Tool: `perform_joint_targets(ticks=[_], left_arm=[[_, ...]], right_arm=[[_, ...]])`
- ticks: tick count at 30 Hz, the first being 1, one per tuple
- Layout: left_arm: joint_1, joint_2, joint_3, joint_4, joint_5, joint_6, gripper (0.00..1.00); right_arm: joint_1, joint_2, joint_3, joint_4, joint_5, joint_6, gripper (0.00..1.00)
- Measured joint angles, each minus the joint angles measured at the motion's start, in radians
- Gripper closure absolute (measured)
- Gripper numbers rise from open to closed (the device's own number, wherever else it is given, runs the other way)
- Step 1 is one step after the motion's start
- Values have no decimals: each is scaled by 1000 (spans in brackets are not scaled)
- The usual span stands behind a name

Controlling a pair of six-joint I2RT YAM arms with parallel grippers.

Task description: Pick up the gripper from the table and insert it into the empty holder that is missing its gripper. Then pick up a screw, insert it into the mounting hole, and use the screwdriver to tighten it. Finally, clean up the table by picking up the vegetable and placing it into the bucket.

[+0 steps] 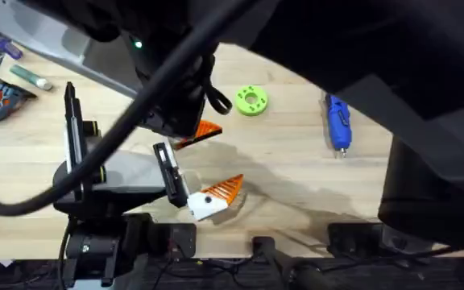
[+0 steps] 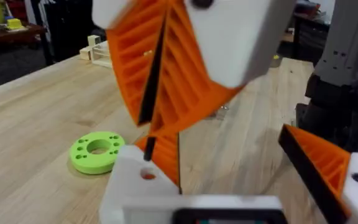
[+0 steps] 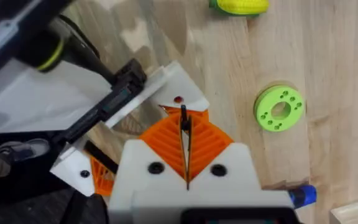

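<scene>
Screwdrivers: one, the screwdriver lying far right on the table.
Green ring dishes: one, holding nothing.
Vegetables: one vegetable on the wood.
Right gripper: pads pressed together on a screw, at the mounting hole.
Left gripper: fingers apart.

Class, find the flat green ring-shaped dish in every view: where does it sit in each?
Overhead: the green dish is upper middle, between the right gripper and the screwdriver.
Left wrist: the dish lies on the table beside the right gripper.
Right wrist: the dish lies between the vegetable and the screwdriver.
Shared landmark: the right gripper, orange-fingered.
</scene>
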Motion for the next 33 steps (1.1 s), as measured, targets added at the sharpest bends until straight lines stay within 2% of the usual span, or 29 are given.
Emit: perform_joint_targets(ticks=[33], left_arm=[[0, 0, 0, 0, 0, 0, 15]], right_arm=[[8, 26, 0, 10, 0, -4, 995]])
